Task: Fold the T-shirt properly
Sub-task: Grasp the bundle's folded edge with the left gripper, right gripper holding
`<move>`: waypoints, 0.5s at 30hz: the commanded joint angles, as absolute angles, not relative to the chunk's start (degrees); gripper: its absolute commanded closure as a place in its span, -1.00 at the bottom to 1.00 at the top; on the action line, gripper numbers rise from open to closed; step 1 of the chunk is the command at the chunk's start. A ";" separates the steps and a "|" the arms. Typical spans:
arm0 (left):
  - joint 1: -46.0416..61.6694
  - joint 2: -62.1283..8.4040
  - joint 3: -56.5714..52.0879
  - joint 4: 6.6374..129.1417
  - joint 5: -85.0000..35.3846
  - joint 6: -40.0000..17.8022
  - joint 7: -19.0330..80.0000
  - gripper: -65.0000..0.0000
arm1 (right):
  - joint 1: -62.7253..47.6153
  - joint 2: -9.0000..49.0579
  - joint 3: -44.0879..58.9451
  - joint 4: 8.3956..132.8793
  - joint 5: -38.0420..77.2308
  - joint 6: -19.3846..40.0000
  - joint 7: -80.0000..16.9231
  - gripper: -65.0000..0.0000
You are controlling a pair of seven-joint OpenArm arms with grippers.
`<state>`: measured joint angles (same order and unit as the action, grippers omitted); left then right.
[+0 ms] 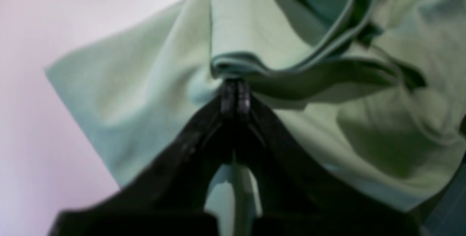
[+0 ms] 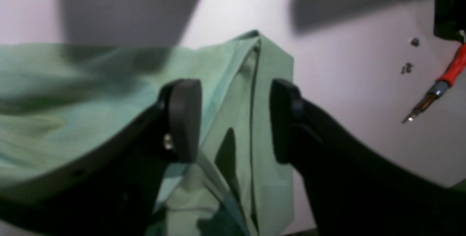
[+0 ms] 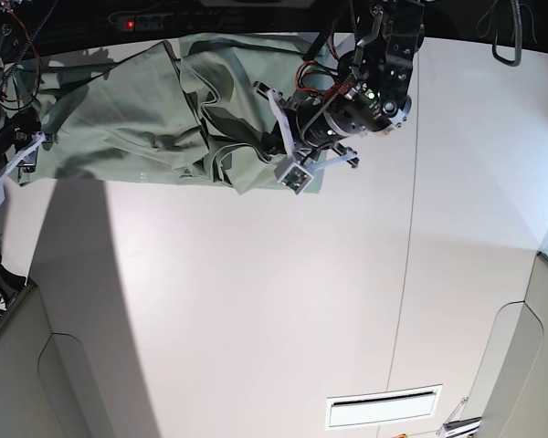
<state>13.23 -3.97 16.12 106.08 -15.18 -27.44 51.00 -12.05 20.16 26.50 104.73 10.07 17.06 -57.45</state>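
T-shirt (image 3: 155, 114) lay crumpled and partly spread at the far edge of the white table (image 3: 256, 310), its pale green cloth bunched in many folds near the middle. Left gripper (image 1: 235, 94) was closed tight, and its jaws pinched a folded edge of the cloth; the fabric rose in a ridge above the fingertips. Right gripper (image 2: 235, 119) stood with its jaws partly open, one pad (image 2: 185, 119) on each side of a folded corner of the shirt with a dark seam. The pads did not press the cloth, so nothing was held there. A red-handled tool (image 2: 442, 86) lay on the table, apart from the shirt.
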 commanded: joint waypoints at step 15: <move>10.81 -3.79 16.16 106.85 -20.18 -28.86 54.37 1.00 | -11.62 21.10 26.94 105.60 10.09 16.91 -56.14 0.09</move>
<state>11.42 -3.97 16.10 105.97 -19.44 -28.14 55.27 -12.05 20.16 26.50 104.73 10.07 17.06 -57.41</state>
